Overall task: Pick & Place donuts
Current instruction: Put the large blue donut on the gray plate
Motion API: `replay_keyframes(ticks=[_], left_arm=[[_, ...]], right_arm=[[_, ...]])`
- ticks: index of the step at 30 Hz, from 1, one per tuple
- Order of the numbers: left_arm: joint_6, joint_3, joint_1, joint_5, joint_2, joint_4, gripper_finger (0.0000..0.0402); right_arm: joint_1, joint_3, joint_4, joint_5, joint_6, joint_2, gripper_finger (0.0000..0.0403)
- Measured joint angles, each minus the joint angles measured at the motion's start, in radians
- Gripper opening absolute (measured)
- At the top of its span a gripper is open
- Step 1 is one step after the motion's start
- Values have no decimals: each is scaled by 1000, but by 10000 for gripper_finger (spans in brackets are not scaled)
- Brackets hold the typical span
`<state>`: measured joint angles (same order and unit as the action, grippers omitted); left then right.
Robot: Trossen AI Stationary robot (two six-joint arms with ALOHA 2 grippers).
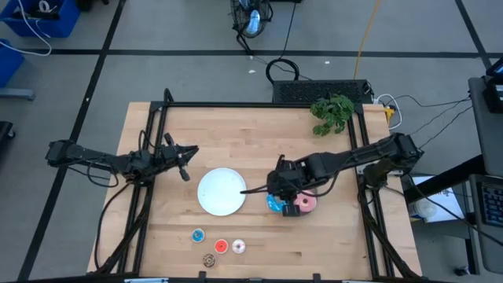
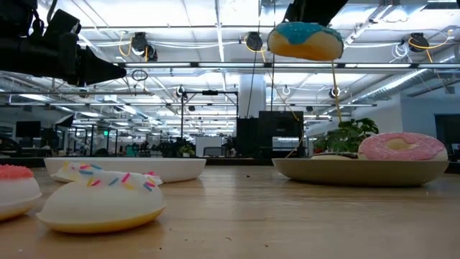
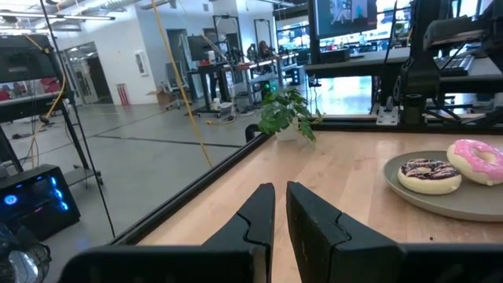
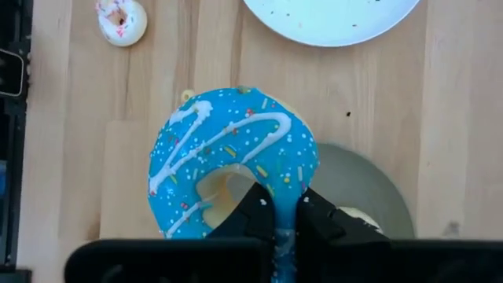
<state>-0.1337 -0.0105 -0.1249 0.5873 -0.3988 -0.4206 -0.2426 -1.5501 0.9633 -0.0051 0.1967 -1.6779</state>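
Observation:
My right gripper (image 1: 277, 198) is shut on the blue-iced donut (image 4: 233, 165), which hangs high above the table in the low view (image 2: 305, 39), over the grey plate (image 4: 365, 181). On that plate (image 3: 464, 200) lie the pink-iced donut (image 3: 479, 159) and the brown drizzled donut (image 3: 428, 174), flat on their undersides. Several mini donuts lie near the front edge: blue (image 1: 198, 235), red (image 1: 221, 246), pale (image 1: 238, 246), brown (image 1: 208, 259). My left gripper (image 1: 185, 161) waits slightly open at the table's left side, holding nothing. My right gripper pinches the blue-iced donut's ring wall (image 4: 289, 206) at one side, one finger (image 4: 253, 211) in the hole and the other (image 4: 322, 216) outside. The fingers slant down from above. The donut is lifted clear of the plate and hangs below them, icing facing the wrist.
A white plate (image 1: 220, 191) lies at the table's middle, left of the grey plate. A green plant (image 1: 332, 112) stands at the far right corner. A dark frame runs along the table's edges (image 1: 149, 141). Bare wood lies between the plates and the mini donuts.

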Motion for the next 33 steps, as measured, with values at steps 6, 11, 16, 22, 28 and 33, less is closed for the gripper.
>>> replay_keyframes(ticks=[6,11,16,22,28,33], left_arm=[[0,0,0,0,0,0,42],[0,0,0,0,0,0,42],[3,0,0,0,0,0,42],[20,0,0,0,0,-1,42],[11,0,0,0,0,-2,42],[1,0,0,0,0,-2,42]], right_arm=[[-19,0,14,-1,14,0,11],[-21,0,15,-12,27,0,11],[-21,0,13,-25,15,0,11],[51,28,-39,9,-25,-28,11],[114,199,-183,-17,-30,-90,11],[142,291,-238,-86,-34,-107,11]])
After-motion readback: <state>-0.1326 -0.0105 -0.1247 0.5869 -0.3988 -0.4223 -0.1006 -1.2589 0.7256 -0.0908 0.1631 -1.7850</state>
